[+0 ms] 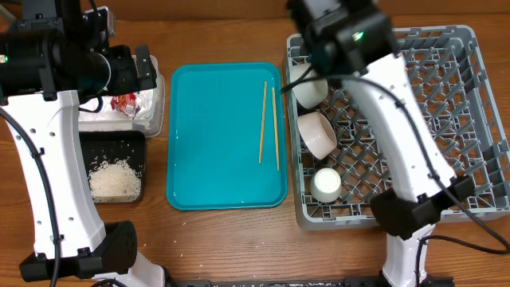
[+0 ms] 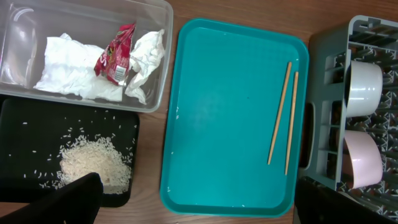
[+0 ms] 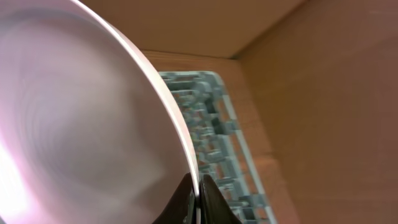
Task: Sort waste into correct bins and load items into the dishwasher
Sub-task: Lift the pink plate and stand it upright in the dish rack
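Gripping a pale pink plate edge-on by its rim with the right claw, shut narrow on that thin edge, above the grey dish rack at 3 o'clock on the desk. Holding the left claw wide and empty over the 9 o'clock side. Sorted there: napkin and red packet in the clear tub at 11, rice in the black tray at 8. Racked along the rack's 9 o'clock wall: two bowls and a small cup. Left on the teal tray, toward its 3 o'clock edge: the chopsticks. Likely trouble: pivoting or slipping of the plate in so thin a pinch; catching a peg top and tipping instead of seating between rows; knocking the racked bowls on the way down. Cannot tell from these views which slot lies underneath.
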Tool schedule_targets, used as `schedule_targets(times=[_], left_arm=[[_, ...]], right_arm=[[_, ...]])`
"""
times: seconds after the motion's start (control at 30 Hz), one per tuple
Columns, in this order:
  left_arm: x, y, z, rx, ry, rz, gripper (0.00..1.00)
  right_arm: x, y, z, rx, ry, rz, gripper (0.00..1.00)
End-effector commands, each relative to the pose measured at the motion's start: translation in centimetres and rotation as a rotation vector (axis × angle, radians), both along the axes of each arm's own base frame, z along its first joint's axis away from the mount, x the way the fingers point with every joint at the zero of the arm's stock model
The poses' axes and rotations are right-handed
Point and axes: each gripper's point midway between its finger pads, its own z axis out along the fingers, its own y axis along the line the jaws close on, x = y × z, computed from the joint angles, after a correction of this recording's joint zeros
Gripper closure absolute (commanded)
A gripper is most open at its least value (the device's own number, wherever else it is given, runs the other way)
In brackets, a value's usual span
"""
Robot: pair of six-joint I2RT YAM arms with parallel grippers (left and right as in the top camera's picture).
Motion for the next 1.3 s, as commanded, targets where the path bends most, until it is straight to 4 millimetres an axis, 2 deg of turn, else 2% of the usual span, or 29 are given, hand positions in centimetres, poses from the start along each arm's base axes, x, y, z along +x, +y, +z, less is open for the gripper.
schedule_targets(times=[0.0,0.2,0.33,0.43,0.7,1.13,1.27], left_arm=[[0.0,-0.1,0.4,0.003,-0.018,-0.02,0.0],[0.0,-0.1,0.4,0.003,-0.018,-0.021,0.0],[0.0,-0.1,0.4,0.003,-0.018,-0.021,0.0],[0.0,-0.1,0.4,0.003,-0.018,-0.02,0.0],[0.0,-0.1,0.4,0.003,-0.018,-0.02,0.0],[0.0,-0.1,0.4,0.003,-0.018,-0.02,0.0],[0.0,-0.1,0.4,0.003,-0.018,-0.021,0.0]], right_arm=[[0.8,-4.3,0.3,-0.033,-0.001,-0.086,0.96],[2.7,-5.2,-3.9,0.151,0.083,-0.061,0.96],[3.2,-5.7,-5.4,0.154,0.098,-0.076,0.96],[3.5,-5.7,-6.4,0.143,0.109,-0.08,0.96],[4.0,-7.6,-8.8,0.027,0.119,-0.143,0.96],[4.0,-7.5,-12.4,0.016,0.172,-0.142,0.96],[3.9,-6.5,-12.8,0.039,0.186,-0.116,0.96]])
